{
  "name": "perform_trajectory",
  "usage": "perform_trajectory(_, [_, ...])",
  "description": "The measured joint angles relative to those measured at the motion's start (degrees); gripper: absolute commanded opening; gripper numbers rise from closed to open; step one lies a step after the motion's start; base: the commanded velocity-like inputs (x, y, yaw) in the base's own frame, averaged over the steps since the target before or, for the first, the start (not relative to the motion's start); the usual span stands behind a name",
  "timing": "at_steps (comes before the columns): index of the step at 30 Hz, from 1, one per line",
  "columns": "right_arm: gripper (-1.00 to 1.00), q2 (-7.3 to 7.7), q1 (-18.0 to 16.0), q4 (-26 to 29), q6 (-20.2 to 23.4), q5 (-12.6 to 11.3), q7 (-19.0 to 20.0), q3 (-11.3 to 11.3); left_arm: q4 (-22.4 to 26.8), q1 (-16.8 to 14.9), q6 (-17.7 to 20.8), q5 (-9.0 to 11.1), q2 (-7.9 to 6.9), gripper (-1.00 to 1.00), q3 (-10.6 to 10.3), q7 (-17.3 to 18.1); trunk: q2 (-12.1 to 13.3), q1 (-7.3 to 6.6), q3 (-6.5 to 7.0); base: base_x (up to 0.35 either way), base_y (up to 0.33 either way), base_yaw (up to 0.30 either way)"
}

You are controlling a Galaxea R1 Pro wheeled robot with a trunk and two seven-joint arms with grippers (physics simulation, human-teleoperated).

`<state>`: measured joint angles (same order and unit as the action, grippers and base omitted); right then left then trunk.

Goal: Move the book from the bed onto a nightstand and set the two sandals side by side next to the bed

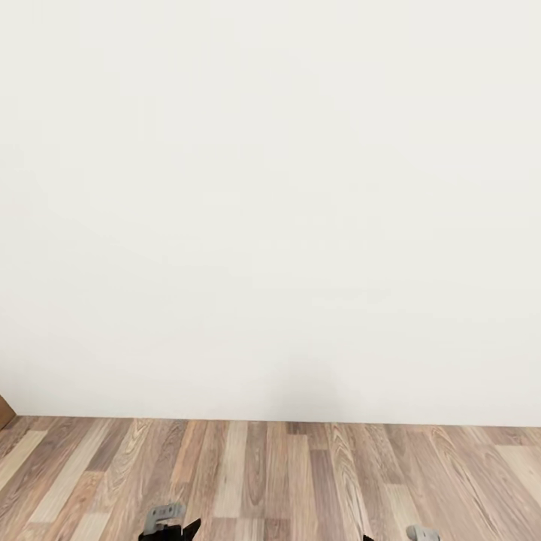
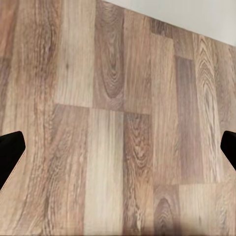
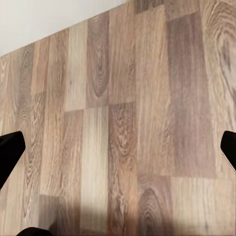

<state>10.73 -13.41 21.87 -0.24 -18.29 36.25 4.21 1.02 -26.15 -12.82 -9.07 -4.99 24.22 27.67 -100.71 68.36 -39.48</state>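
Wood-plank floor (image 1: pixel 270 481) and white wall (image 1: pixel 270 203) are faced; a brown corner (image 1: pixel 4 411) is caught low at the left; both hands are spread open, fingertips (image 2: pixel 11 152) (image 3: pixel 10 150) apart.

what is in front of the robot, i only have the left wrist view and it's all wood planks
Observer: In the head view a plain white wall stands straight ahead, meeting the wood-plank floor.
Operator: any furniture nearby
Observer: Just a sliver of something brown at the head view's left edge where wall meets floor; too little shows to name it.
Operator: right gripper holding anything
Observer: No. In the right wrist view the right gripper is open, one dark fingertip at each side, bare floor between them.
Operator: and mine
Observer: The left gripper is open too, and its arm's tip shows low in the head view.
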Motion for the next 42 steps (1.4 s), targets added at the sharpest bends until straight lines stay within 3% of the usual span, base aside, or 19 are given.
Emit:
perform_trajectory(19, [1.0,0.0,0.0,0.0,0.0,0.0,0.0,0.0,0.0,0.0,0.0,0.0,0.0,1.0,0.0,0.0,0.0,0.0,0.0,0.327,0.0,-0.042])
perform_trajectory(32, [1.0,0.0,0.0,0.0,0.0,0.0,0.0,0.0,0.0,0.0,0.0,0.0,0.01,1.0,0.0,0.0,0.0,0.02,0.23,0.087,0.0,-0.194])
perform_trajectory(42, [1.0,0.0,0.0,0.0,0.0,0.1,0.0,0.0,0.0,0.0,0.0,0.0,0.0,1.0,0.0,0.0,0.0,0.0,0.31,0.297,0.0,-0.049])
